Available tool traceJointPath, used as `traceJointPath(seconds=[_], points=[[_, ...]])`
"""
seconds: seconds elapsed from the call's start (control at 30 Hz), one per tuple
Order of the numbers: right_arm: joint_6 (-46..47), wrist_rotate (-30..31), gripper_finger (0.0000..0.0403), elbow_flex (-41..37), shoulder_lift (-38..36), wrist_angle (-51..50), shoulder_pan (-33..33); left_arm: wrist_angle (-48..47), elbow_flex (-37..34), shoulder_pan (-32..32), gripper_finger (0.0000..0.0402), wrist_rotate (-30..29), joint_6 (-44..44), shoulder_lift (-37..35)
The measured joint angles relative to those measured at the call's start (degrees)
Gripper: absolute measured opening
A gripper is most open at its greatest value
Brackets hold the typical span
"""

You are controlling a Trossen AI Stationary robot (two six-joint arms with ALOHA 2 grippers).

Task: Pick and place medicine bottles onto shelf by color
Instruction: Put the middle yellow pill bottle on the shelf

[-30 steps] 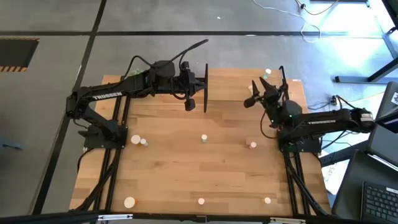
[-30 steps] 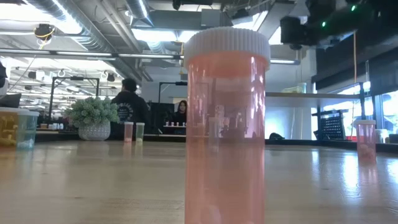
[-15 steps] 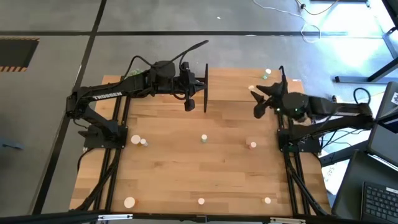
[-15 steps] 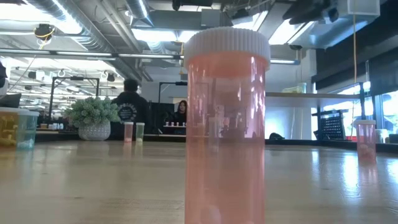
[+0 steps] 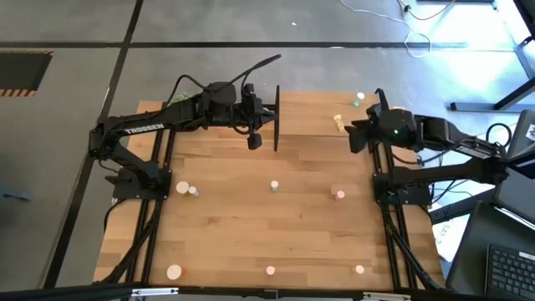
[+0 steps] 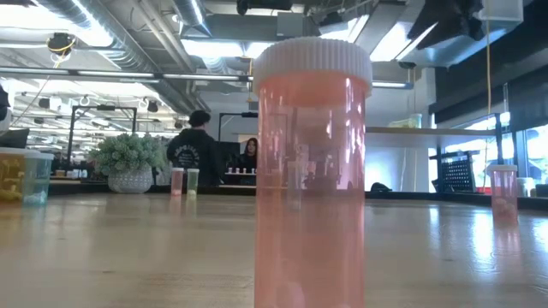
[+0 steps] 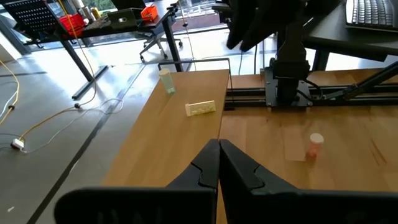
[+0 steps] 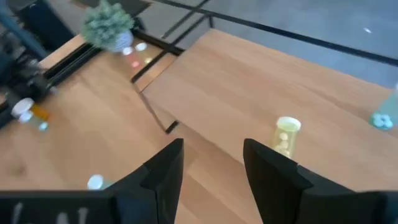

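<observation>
The shelf is a light-wood board with black posts at the table's far right. A yellow bottle lies on its side on the shelf, and a green one stands near the shelf's far edge. Several bottles stand scattered on the table, among them a pink-red one and a big pink-orange one right before the low camera. My right gripper hangs open above the shelf's right part, slanting down, the yellow bottle just ahead of it. My left gripper hovers shut by the shelf's left post.
A green plant ball in a white pot stands at the table's far left corner. Bottles stand along the near edge and by the left arm's base. A small bottle stands in the table's middle. A person shows in the room beyond.
My right gripper has drawn back toward the table's right edge, tipping up from a steep downward point to a slant and rolling. Its fingers stay open. The yellow bottle, where the gripper stood before, now shows uncovered on the shelf.
</observation>
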Motion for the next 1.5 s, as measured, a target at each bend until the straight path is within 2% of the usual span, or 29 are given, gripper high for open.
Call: traceJointPath(seconds=[0.13,0.33,0.53,0.73,0.87,1.03,1.5], points=[[0.15,-0.27,0.017,0.0,3.16,0.22,-4.35,0.0,0.0,0.38,0.0,0.02,0.01,0.0],[1.45,-6.54,0.017,1.72,10.0,0.42,-12.21,0.02,0.0,1.16,0.0,-0.08,0.01,0.0],[-0.48,-10.71,0.017,9.17,17.63,-1.62,-19.23,0.0,0.0,2.13,0.0,-0.1,0.01,0.0],[0.56,-14.55,0.017,18.95,25.7,-13.28,-24.85,-0.42,0.0,2.63,0.0,-0.11,0.02,0.0],[-1.76,-16.32,0.017,23.53,30.39,-19.88,-27.05,-0.44,0.0,2.78,0.0,-0.13,0.04,0.0],[-4.96,-21.28,0.017,24.76,34.67,-21.89,-28.36,-0.43,0.0,3.12,0.0,-0.13,0.04,0.0],[-7.8,-22.06,0.017,24.48,42.91,-22.32,-30.77,-0.44,0.0,3.13,0.0,-0.15,0.24,0.0]])
